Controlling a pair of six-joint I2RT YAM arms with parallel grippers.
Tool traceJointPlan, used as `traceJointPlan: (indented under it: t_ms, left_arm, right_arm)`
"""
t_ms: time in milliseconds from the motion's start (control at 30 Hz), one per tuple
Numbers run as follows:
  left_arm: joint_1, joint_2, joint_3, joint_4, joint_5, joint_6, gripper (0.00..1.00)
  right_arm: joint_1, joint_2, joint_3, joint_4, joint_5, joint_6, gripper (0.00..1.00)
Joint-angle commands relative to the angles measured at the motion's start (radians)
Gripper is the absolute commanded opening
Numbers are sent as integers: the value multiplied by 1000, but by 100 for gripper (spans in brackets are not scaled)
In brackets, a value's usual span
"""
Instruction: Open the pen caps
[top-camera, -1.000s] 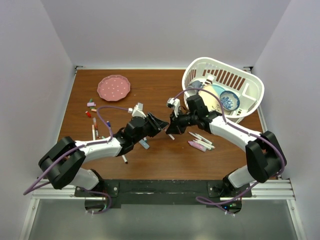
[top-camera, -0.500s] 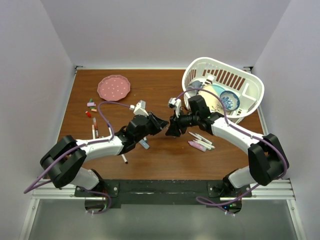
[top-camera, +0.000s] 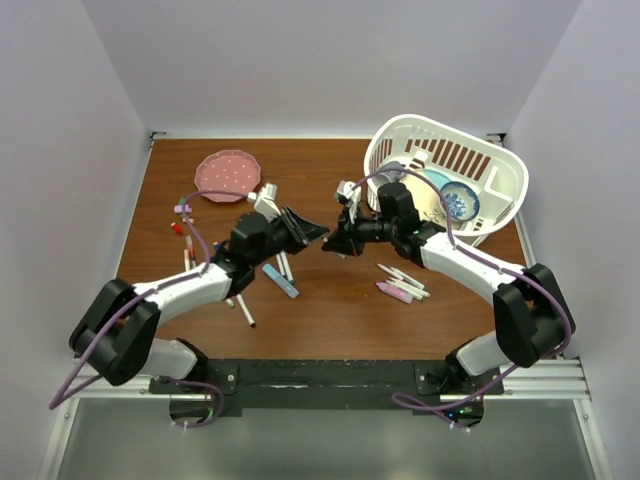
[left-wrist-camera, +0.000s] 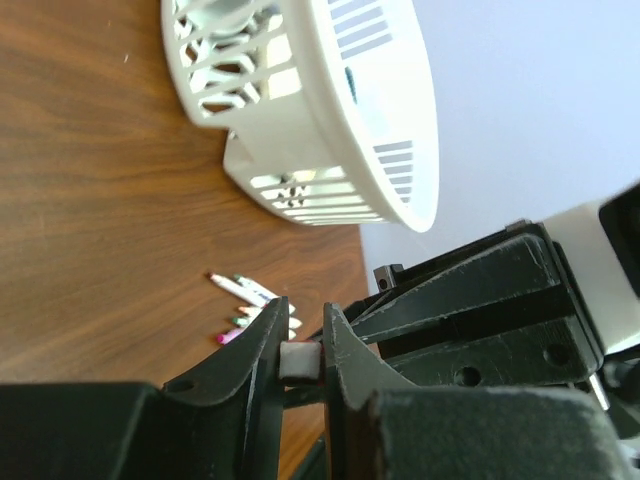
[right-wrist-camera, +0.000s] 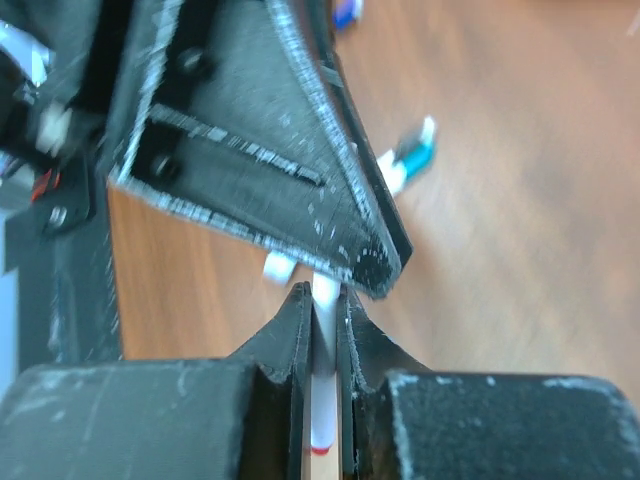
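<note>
Right end effector (right-wrist-camera: 322, 293) — white pen (right-wrist-camera: 322, 400) between jaws.

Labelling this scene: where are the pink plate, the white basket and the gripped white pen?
pink plate (top-camera: 228, 175), top view, its centre.
white basket (top-camera: 462, 157), top view, slotted far wall.
white pen (right-wrist-camera: 322, 390), right wrist view, mid-barrel.

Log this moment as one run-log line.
left jaws: shut on white pen | right jaws: shut on same pen, facing left jaws | cap: not visible | other pens: lying on table
</note>
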Motion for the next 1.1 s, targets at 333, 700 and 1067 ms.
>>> traceJointPlan:
  t_ms: [333, 700, 1067]
  left_arm:
    - [409, -109, 283, -187, -394, 204, 0]
    - [592, -98, 330, -252, -402, 191, 0]
    - [741, -68, 211, -291, -226, 249, 0]
  right_arm:
    - [1, 48, -15, -263, -115, -69, 0]
    - [4, 88, 2, -300, -101, -92, 0]
    - [-15, 51, 5, -328, -59, -167, 0]
